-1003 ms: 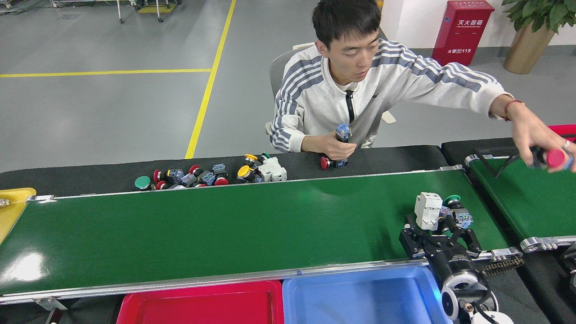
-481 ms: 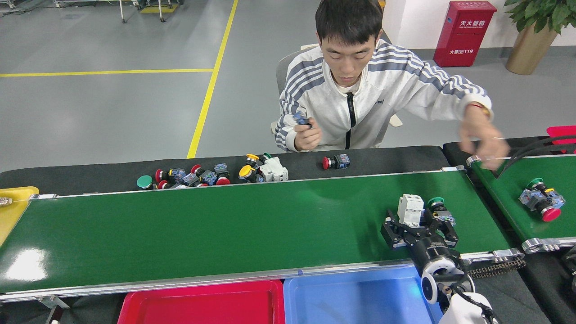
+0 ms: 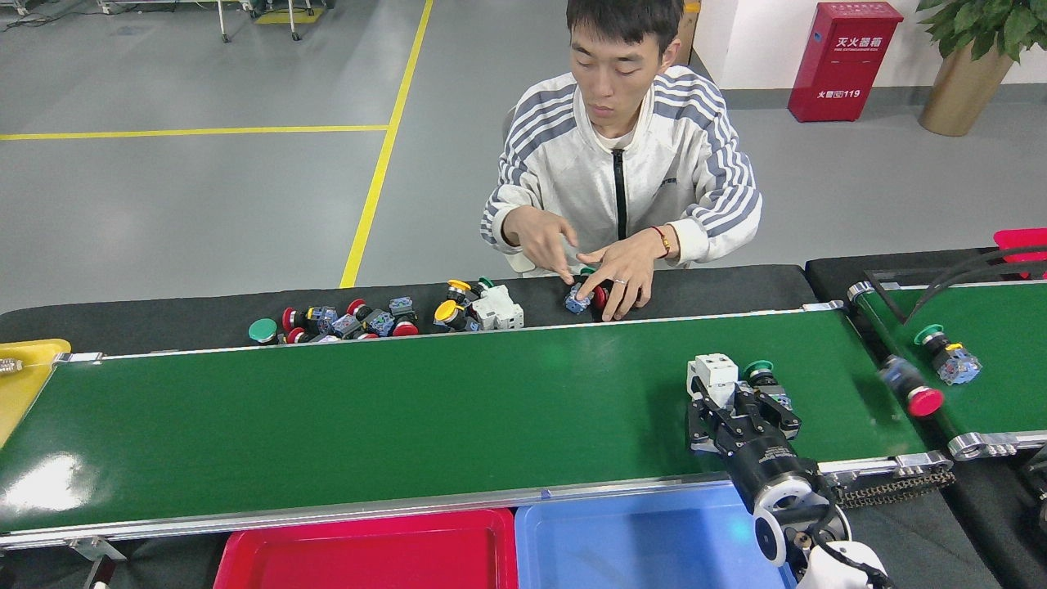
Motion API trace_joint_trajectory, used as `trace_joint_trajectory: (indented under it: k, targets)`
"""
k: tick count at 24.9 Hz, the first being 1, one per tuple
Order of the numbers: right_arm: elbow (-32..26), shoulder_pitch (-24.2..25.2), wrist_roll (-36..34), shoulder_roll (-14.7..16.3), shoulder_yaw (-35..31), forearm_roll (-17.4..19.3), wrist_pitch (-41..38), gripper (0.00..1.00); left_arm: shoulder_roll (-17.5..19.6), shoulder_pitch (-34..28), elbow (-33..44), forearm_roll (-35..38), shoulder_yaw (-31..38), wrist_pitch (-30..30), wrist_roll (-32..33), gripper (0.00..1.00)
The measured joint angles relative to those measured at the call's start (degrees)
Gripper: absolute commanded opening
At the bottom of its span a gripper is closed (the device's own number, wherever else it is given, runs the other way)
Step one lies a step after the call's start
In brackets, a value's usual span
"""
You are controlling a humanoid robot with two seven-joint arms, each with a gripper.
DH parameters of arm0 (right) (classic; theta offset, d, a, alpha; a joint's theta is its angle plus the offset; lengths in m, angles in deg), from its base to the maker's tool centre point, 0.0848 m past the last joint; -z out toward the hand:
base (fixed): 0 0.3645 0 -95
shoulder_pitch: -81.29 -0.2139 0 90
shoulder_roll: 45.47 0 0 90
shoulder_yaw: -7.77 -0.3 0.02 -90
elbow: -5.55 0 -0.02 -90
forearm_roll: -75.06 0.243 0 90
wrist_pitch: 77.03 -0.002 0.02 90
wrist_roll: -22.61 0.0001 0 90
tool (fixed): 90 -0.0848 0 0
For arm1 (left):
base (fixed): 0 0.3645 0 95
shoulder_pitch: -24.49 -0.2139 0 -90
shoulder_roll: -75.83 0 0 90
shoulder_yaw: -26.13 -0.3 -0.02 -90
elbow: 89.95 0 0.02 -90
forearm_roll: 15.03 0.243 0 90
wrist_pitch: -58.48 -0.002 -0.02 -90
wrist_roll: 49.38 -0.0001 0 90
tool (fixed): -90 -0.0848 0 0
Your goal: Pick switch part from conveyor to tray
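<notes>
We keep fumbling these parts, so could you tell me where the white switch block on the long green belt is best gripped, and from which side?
Grip the white switch block across its flat side faces, coming from the near, tray side, where the right gripper already is. A green-capped button crowds its right side.

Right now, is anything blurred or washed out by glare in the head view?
Head view: mostly sharp; the red-capped push button on the shorter belt is motion-blurred. A bright glare patch sits on the conveyor at its left end. The right gripper and white switch part look crisp.
</notes>
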Motion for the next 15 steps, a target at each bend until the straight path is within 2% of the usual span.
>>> trace_joint_trajectory:
  k: [2,3,5,6,7,12,14,15]
  targets:
    - [-4.8,5.0,-2.0,1.9,-0.1,2.6,-8.3,0.11,0.0,0.0,0.0,0.0,0.0,0.0,0.0,1.00]
    - [-6.4,7.2,-2.4,3.2,-0.3,4.1,-12.2,0.19,0.0,-0.1,0.0,0.0,0.0,0.0,0.0,1.00]
    - [-8.2,11.2,-3.2,5.3,-0.6,5.8,-19.8,0.68,0.0,-0.3,0.1,0.0,0.1,0.0,0.0,1.00]
    - [-8.5,13.1,-3.5,5.8,-0.7,6.1,-22.7,0.95,0.0,-0.3,0.1,0.0,0.1,0.0,0.0,1.00]
    - [-8.6,14.4,-3.6,5.9,-0.8,6.2,-24.6,1.00,0.0,-0.3,0.1,0.0,0.1,0.0,0.0,1.00]
    - [-8.6,15.7,-4.0,5.8,-3.1,6.4,-27.0,1.00,0.0,-0.3,0.0,0.0,0.1,0.0,0.0,1.00]
    - [-8.7,15.7,-4.0,4.1,-3.5,6.4,-21.2,0.99,0.0,-0.3,0.0,0.0,0.1,0.0,0.0,1.00]
    - [-8.8,15.6,-4.0,2.8,-3.4,6.3,-15.9,0.99,0.0,-0.3,0.0,0.0,0.1,0.0,0.0,1.00]
